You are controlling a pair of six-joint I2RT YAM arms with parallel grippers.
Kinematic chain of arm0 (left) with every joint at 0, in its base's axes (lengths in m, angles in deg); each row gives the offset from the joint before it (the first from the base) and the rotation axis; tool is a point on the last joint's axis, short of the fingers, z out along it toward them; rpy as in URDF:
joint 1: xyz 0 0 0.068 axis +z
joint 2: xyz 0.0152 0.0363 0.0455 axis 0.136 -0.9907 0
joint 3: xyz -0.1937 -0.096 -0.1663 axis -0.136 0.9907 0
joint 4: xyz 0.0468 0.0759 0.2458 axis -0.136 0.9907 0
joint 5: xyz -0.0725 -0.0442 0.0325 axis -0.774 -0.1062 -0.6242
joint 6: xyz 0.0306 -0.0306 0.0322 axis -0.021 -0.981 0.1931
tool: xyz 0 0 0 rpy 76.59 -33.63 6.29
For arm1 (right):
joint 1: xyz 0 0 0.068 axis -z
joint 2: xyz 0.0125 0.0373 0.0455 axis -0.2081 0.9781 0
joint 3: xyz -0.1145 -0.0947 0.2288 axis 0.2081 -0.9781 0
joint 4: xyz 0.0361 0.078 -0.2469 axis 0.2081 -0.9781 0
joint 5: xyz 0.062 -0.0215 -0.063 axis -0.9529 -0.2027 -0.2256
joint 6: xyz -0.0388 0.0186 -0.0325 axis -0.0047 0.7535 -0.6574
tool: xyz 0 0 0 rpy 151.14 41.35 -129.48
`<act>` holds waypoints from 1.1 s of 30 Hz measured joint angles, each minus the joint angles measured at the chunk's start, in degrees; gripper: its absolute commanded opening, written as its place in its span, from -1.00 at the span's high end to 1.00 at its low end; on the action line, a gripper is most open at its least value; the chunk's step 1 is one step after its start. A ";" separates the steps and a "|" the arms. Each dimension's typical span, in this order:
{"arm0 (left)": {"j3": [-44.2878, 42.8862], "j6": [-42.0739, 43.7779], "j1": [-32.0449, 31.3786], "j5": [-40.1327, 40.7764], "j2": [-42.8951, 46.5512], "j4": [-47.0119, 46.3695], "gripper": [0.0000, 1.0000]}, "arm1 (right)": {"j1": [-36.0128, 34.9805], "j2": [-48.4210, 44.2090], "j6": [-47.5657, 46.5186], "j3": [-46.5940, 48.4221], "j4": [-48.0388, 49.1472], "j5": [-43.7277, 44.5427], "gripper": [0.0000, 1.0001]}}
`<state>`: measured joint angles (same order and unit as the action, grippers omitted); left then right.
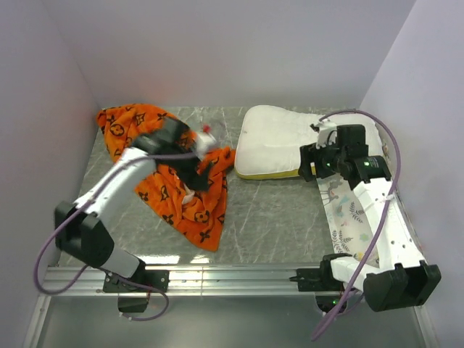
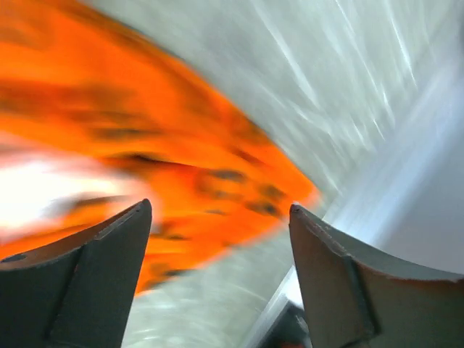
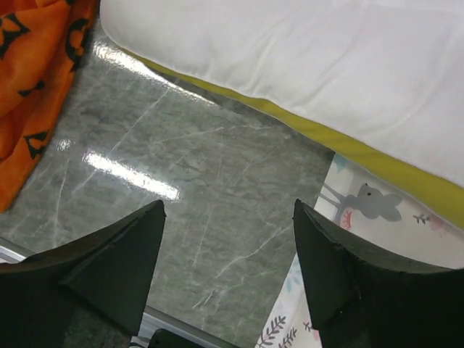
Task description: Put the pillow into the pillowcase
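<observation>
Hovering the left claw [image 2: 220, 208], spread and empty, over the crumpled orange pillowcase [image 1: 181, 204] at the left of the desk [image 1: 275, 217], best seeking a single hem layer, and holding the right claw [image 3: 228, 206], likewise spread, near the yellow edge of the pillow [image 1: 279, 138].

There is one white pillow [image 1: 279, 141], one orange pillowcase [image 1: 181, 206], one printed cover [image 1: 346, 217] and one bench [image 1: 268, 210]. There are two arms, the left arm [image 1: 109, 192] and the right arm [image 1: 380, 217], and two claws, the left claw [image 2: 217, 210] and the right claw [image 3: 228, 206].
</observation>
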<state>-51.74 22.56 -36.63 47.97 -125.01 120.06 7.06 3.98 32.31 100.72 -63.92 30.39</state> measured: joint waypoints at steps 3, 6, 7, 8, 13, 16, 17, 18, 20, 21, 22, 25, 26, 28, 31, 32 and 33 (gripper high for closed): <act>-7.89 0.68 14.36 0.94 2.54 -2.45 -0.68 | -5.62 2.97 0.52 1.36 1.42 1.49 -0.39; -8.87 1.62 26.27 4.74 1.90 -4.61 -0.69 | -12.94 8.83 1.09 5.44 3.23 2.56 -0.34; -8.79 1.79 28.81 5.84 0.98 -4.81 -0.68 | -14.53 11.02 1.31 6.99 3.85 2.73 -0.34; -8.76 1.97 31.67 7.02 -0.74 -5.03 -0.69 | -16.55 13.92 1.64 9.35 4.39 2.89 -0.34; -8.81 2.40 42.64 12.94 -12.61 -9.14 -0.69 | -23.52 29.68 3.45 21.35 7.85 3.39 -0.32; -8.83 2.16 45.33 16.26 -17.64 -11.61 -0.67 | -26.05 39.65 4.92 28.72 9.25 4.11 -0.32; -8.83 1.92 45.72 17.44 -19.10 -12.61 -0.65 | -26.71 42.80 5.33 31.12 9.20 4.24 -0.31; -8.83 1.75 45.90 18.62 -20.44 -13.70 -0.62 | -27.34 45.81 5.84 33.53 9.29 4.39 -0.31; -8.83 1.25 45.86 20.68 -22.82 -15.65 -0.53 | -28.35 51.21 6.64 38.21 9.05 4.63 -0.30; -8.81 0.98 45.86 21.75 -23.96 -16.74 -0.47 | -28.79 53.94 7.08 40.54 9.18 4.79 -0.29; -8.74 0.76 45.86 22.56 -24.98 -17.68 -0.28 | -29.27 56.41 7.39 42.73 9.11 5.01 -0.29; -8.46 -0.20 45.99 24.65 -27.93 -19.37 0.16 | -30.40 62.51 8.00 47.93 9.07 5.62 -0.23; -8.09 -0.46 46.12 25.09 -28.50 -19.76 0.46 | -30.75 64.30 8.11 49.24 9.07 5.97 -0.21; -6.54 -0.46 46.56 25.73 -28.87 -20.33 0.79 | -31.52 67.43 8.20 51.49 9.11 6.67 -0.18; -3.23 -0.11 47.45 26.29 -27.04 -21.64 0.99 | -32.57 70.44 8.13 52.72 9.11 7.74 -0.12; -1.97 0.17 47.78 26.71 -26.05 -21.84 0.99 | -32.89 71.60 8.09 52.98 9.11 8.61 -0.06; -0.55 0.33 48.17 27.21 -25.05 -21.59 0.99 | -33.20 72.11 8.07 53.00 9.16 8.96 -0.04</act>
<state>-52.28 22.89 11.54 75.18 -150.06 98.47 -26.14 76.08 40.37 153.72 -54.76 39.35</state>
